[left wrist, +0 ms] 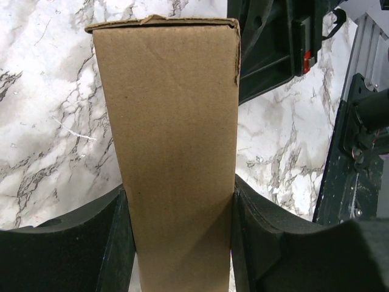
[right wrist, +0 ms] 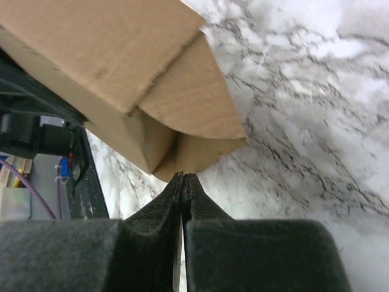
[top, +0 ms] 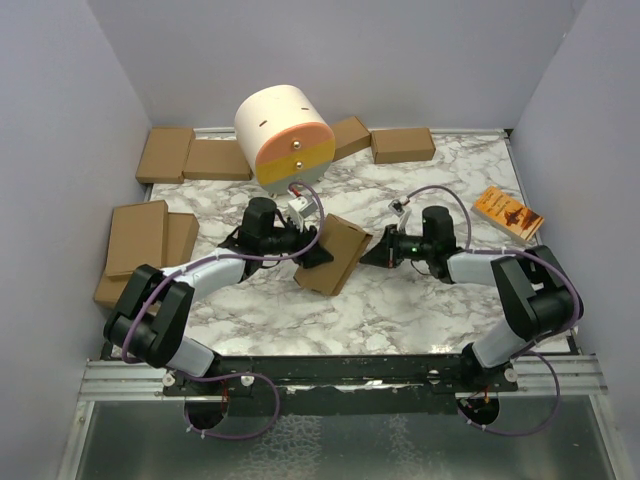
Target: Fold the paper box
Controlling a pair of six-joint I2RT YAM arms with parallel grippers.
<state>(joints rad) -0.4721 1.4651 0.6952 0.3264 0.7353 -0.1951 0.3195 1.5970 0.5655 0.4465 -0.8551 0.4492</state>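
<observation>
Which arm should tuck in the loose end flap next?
Right. The right gripper, shut, has its tips right at the curved flap, while the left gripper is busy, clamped on the box.

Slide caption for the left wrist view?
Left gripper clamps the open-ended paper box across its width, marble table behind.

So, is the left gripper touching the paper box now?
Touching. The left wrist view shows the paper box standing between the fingers of the left gripper, both inner faces pressed flat against its sides, with no gap.

Paper box (top: pixel 340 258) central, booklet (top: pixel 507 213) at far right
</observation>
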